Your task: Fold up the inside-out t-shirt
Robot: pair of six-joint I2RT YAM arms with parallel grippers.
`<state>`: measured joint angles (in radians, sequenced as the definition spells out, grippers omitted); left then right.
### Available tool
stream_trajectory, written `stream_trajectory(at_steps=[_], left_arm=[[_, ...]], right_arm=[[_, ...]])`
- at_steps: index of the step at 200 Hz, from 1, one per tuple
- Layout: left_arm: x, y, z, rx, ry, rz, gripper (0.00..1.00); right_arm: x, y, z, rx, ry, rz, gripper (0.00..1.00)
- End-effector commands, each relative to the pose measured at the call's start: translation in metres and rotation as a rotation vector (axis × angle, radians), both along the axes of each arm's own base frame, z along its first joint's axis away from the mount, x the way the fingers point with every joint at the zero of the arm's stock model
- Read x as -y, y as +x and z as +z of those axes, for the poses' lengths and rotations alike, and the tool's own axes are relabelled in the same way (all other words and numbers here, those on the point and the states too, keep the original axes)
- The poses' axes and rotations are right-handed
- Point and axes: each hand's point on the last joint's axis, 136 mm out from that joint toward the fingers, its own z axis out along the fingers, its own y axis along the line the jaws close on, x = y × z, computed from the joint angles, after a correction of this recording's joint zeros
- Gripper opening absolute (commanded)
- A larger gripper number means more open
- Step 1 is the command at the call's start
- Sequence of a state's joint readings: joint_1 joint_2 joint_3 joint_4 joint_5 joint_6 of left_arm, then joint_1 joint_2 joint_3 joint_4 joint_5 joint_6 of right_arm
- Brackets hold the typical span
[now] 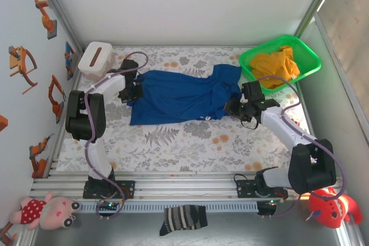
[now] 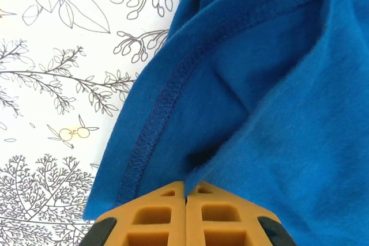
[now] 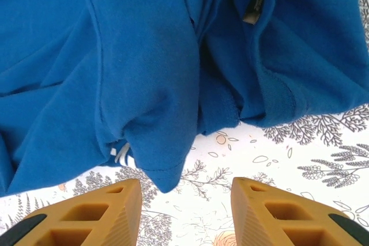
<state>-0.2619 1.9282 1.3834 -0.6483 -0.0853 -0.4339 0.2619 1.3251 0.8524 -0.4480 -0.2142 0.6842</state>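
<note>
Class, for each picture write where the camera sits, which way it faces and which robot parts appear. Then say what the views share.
Top external: above, behind the bases, looking down at the table; left arm and right arm flank the t-shirt.
Left wrist: on the left arm, looking along left fingers shut on a fold of the t-shirt beside the stitched hem.
Right wrist: on the right arm, looking past the open right fingers at the t-shirt.
Shared: the t-shirt on the floral table.

Left arm (image 1: pixel 86 116) and right arm (image 1: pixel 285 128) are showing white links, black joints and purple cables; left gripper (image 2: pixel 185 191) and right gripper (image 3: pixel 185 182) are showing ribbed orange fingers.
</note>
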Motion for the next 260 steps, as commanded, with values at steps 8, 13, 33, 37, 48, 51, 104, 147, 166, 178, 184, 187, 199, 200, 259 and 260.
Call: stream_trajectory(at_steps=[8,13,33,37,48,51,104,147,166,178,184,187,199,200,259,260], left_arm=[[0.011,0.004,0.072,0.14,-0.102,-0.044,0.0],[0.014,0.002,0.085,0.164,-0.137,-0.052,0.0],[0.035,-0.009,0.128,0.266,-0.33,-0.096,0.0],[0.039,-0.01,0.135,0.29,-0.381,-0.105,0.0],[0.044,-0.017,0.154,0.35,-0.496,-0.103,0.0],[0.044,-0.019,0.156,0.361,-0.523,-0.103,0.0],[0.031,-0.03,0.163,0.413,-0.826,-0.05,0.0],[0.024,-0.029,0.162,0.397,-0.771,-0.032,0.0],[0.017,-0.03,0.156,0.378,-0.719,-0.005,0.0],[0.013,-0.03,0.156,0.381,-0.703,0.004,0.0],[0.013,-0.03,0.155,0.382,-0.7,0.006,0.0],[0.013,-0.03,0.155,0.383,-0.697,0.007,0.0],[0.011,-0.03,0.156,0.385,-0.69,0.01,0.0],[0.011,-0.031,0.156,0.386,-0.69,0.01,0.0],[0.011,-0.031,0.155,0.381,-0.692,0.019,0.0],[0.011,-0.031,0.156,0.382,-0.692,0.018,0.0]], right_arm=[[0.002,0.011,0.032,0.08,-0.011,-0.016,0.44],[0.002,0.011,0.034,0.085,-0.015,-0.014,0.44],[0.006,0.014,0.042,0.103,-0.042,-0.01,0.44],[0.007,0.014,0.043,0.104,-0.048,-0.007,0.44],[0.008,0.014,0.043,0.105,-0.061,0.001,0.44],[0.008,0.015,0.043,0.106,-0.063,0.0,0.44],[0.009,0.018,0.042,0.099,-0.078,0.017,0.48],[0.005,0.017,0.021,0.041,-0.077,0.042,0.49],[0.0,0.016,0.009,0.014,-0.065,0.065,0.47],[-0.004,0.015,0.002,-0.002,-0.048,0.077,0.46],[-0.006,0.014,-0.002,-0.01,-0.039,0.08,0.45],[-0.007,0.013,-0.003,-0.014,-0.034,0.083,0.45],[-0.01,0.012,-0.01,-0.027,-0.022,0.09,0.46],[-0.01,0.012,-0.01,-0.029,-0.02,0.09,0.46],[-0.043,0.007,-0.044,-0.096,-0.006,0.139,0.47],[-0.044,0.007,-0.044,-0.097,-0.005,0.138,0.47]])
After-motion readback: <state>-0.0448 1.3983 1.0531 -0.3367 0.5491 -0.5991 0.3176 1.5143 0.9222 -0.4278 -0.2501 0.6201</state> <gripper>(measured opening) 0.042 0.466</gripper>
